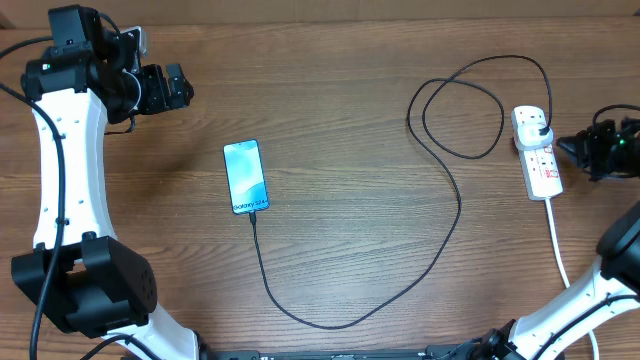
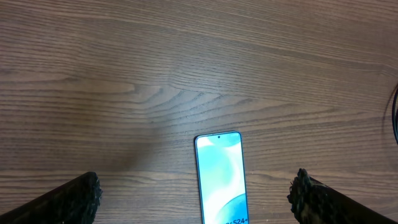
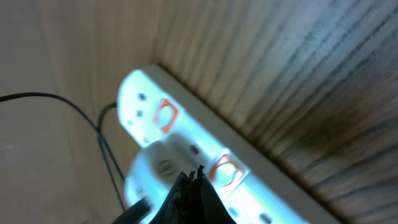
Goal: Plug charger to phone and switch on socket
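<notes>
The phone (image 1: 245,176) lies flat mid-table with its screen lit, and shows in the left wrist view (image 2: 221,180). The charger cable (image 1: 440,250) meets the phone's bottom edge, curves right and loops up to its white plug (image 1: 540,127) seated in the socket (image 1: 538,160). My left gripper (image 1: 185,88) is open and empty, above the table to the upper left of the phone, with its fingers wide apart (image 2: 196,191). My right gripper (image 1: 565,146) is shut and empty at the socket's right side. Its tips (image 3: 193,180) hang over the socket (image 3: 143,93) beside a red-marked switch (image 3: 224,171).
The socket's white cord (image 1: 555,240) runs down toward the front right. The cable's loop (image 1: 465,115) lies left of the socket. A second red-marked switch (image 3: 165,115) sits farther along the strip, and the black cable (image 3: 93,124) passes beside it.
</notes>
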### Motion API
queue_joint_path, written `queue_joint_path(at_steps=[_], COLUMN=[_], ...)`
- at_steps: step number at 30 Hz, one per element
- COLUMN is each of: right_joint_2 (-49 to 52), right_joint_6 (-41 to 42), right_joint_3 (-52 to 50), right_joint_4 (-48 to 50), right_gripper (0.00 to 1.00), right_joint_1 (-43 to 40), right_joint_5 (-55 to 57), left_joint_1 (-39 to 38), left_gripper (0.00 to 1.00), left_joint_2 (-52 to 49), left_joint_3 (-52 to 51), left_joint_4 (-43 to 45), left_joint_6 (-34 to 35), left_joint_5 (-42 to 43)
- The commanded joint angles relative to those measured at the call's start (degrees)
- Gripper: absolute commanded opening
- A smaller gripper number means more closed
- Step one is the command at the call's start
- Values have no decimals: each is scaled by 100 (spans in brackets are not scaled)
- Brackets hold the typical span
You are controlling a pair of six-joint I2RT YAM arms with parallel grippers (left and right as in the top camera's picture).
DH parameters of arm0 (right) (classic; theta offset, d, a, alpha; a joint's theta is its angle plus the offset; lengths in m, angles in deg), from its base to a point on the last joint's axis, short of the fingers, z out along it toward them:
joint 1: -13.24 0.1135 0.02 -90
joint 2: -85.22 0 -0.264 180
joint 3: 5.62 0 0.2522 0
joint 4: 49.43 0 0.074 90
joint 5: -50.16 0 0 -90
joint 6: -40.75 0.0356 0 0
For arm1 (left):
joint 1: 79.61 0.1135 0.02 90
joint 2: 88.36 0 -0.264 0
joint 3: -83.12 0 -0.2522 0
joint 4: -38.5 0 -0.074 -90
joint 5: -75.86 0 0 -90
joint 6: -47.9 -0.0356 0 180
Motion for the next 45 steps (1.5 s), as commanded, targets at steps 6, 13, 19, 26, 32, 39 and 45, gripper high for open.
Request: queue_joint_path(at_steps=[6, 13, 19, 26, 32, 39, 45], right_joint_2=[284, 518, 522, 522, 522, 522, 522], right_joint_6=[-39, -13, 9, 4, 2, -46, -103], right_joint_3=[118, 118, 118, 118, 118, 118, 118], right_joint_4=[42, 2, -31, -264, -439, -527, -649], right_gripper=[4, 4, 4, 4, 4, 4, 4], right_joint_1=[107, 192, 330, 463, 623, 706, 717], right_joint_5=[-4, -72, -68, -4, 90, 170, 289], left_joint_1=[-44, -44, -44, -44, -44, -44, -44], left_gripper=[100, 100, 100, 100, 100, 100, 100], left_joint_2=[17, 17, 17, 17, 17, 17, 17], left_joint_3=[74, 74, 74, 74, 74, 74, 74], left_joint_4=[4, 4, 4, 4, 4, 4, 4], left_joint_6=[76, 74, 74, 76, 74, 74, 74], left_joint_5=[-15, -15, -15, -15, -15, -15, -15])
